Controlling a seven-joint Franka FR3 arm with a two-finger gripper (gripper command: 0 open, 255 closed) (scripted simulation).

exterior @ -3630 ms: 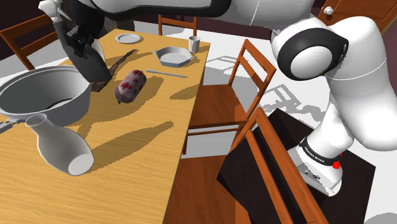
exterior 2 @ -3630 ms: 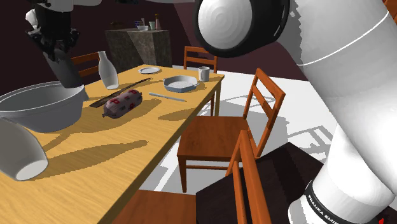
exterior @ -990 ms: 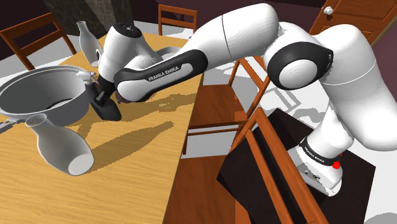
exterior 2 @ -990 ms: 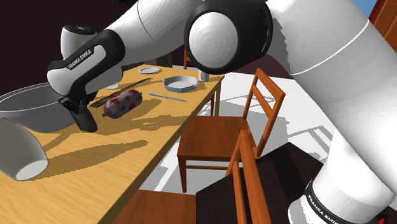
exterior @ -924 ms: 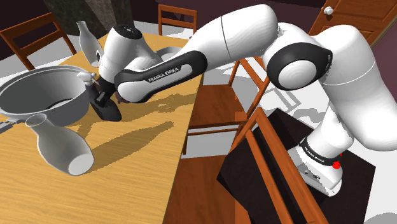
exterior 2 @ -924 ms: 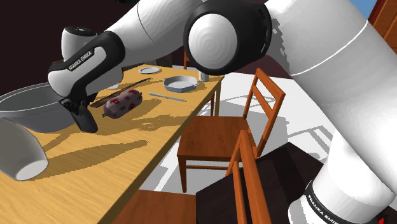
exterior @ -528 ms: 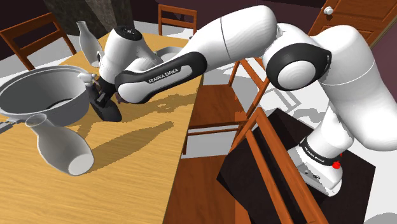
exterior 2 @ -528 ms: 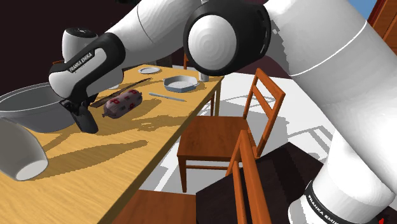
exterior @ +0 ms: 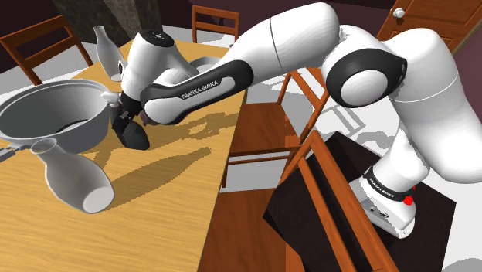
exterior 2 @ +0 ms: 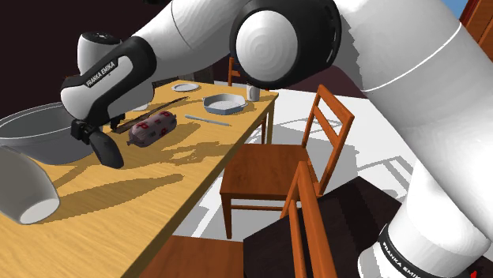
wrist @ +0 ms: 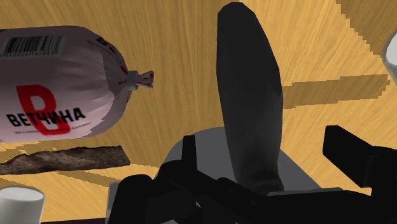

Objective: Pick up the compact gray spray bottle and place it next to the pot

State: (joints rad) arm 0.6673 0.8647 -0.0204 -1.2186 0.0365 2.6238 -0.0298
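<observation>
gripper (wrist: 257,149) has lifted slightly since half a second ago. its fingers are spread, clear of the dark gray spray bottle (exterior: 134,136), which rests on the table (exterior: 178,178) just beside the pot (exterior: 46,116). release step, it seems. next: retreat upward without knocking the bottle.

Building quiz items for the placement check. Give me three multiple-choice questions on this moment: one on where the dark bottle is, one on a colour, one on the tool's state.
1. Where is the dark bottle relative to the pot?
A inside it
B beside it, on the table
C at the table's far end

2. The big letter on the sausage is:
A blue
B green
C red

3. The tool has its fingers:
A apart, not gripping the bottle
B clamped on the bottle
C meeting on nothing

Answers:
1 B: the shoulder view shows it outside the pot, close to its wall.
2 C: the wrist view shows a red letter on the wrapper.
3 A: the wrist view shows wood between the bottle and a finger.
</observation>
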